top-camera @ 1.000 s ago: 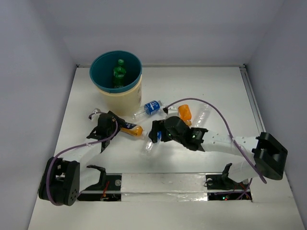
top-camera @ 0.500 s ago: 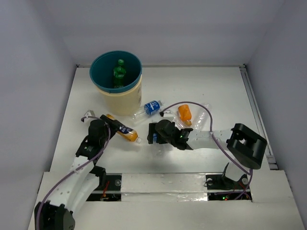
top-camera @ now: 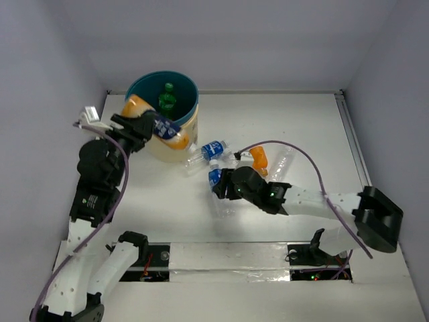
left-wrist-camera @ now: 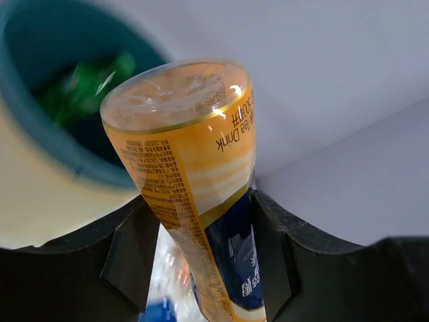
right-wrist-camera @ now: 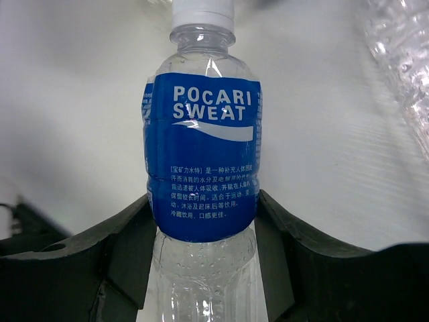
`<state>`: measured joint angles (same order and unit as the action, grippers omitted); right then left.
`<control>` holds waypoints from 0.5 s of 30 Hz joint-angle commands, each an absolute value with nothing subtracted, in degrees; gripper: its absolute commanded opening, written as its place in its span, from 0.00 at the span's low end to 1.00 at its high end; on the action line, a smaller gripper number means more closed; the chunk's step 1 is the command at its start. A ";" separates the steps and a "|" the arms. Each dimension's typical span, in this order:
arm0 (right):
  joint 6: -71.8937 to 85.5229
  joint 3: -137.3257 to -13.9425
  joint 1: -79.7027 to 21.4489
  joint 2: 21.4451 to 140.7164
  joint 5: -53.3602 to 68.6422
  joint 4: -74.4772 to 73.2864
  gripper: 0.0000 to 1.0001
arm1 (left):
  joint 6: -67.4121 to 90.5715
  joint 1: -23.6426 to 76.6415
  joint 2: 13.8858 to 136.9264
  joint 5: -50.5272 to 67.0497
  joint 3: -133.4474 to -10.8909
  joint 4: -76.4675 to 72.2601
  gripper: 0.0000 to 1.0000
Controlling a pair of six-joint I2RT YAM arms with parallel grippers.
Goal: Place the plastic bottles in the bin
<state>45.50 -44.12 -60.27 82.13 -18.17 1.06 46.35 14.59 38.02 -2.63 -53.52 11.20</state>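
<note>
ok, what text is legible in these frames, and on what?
"POCARI SWEAT": blue label of the clear bottle, right wrist view.
"Tea Drink": label of the orange bottle, left wrist view, seen upside down.
Fine print on the Pocari label: legible Chinese; on the tea label: too small to read.
Top view: nothing legible.

Cream-yellow on the outer wall of the bin point(top-camera: 190, 134), teal on rim and inside. Bright green on the bottle in the bin point(top-camera: 165, 99). Orange-yellow with pale cream bands, a thin gold ring and a dark blue panel of white lettering on the raised tea bottle point(left-wrist-camera: 194, 168). Clear, with white cap and royal-blue label bearing white lettering and a white wave, on the Pocari bottle point(right-wrist-camera: 201, 168). Same clear and blue on the second labelled bottle point(top-camera: 209, 151). Orange on the lying bottle point(top-camera: 258, 159); plain crinkled clear on the unlabelled bottle point(top-camera: 282, 163) beside it. White on the table point(top-camera: 301, 121). Black and white on the left arm point(top-camera: 94, 181) and right arm point(top-camera: 308, 199); purple on the cable point(top-camera: 271, 141).
</note>
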 commanded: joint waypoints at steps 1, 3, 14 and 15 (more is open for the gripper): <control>43.86 -44.65 -61.61 73.07 -18.63 2.38 0.51 | 41.33 14.77 46.98 -4.38 -64.31 3.26 0.48; 42.81 -45.17 -62.13 69.63 -18.98 1.50 0.51 | 40.87 14.77 51.31 -6.32 -70.45 0.89 0.49; 31.49 -58.08 -62.14 60.90 -21.53 -3.78 0.51 | 26.03 14.77 74.44 -28.98 -83.77 -5.00 0.60; 30.33 -59.84 -62.14 60.91 -21.79 -3.61 0.51 | 26.02 14.77 74.70 -30.05 -83.59 -5.18 0.66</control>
<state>36.82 -52.80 -61.60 61.30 -19.38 -4.54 31.35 14.59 76.07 -22.20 -82.85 -0.62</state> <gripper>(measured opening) 0.606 0.636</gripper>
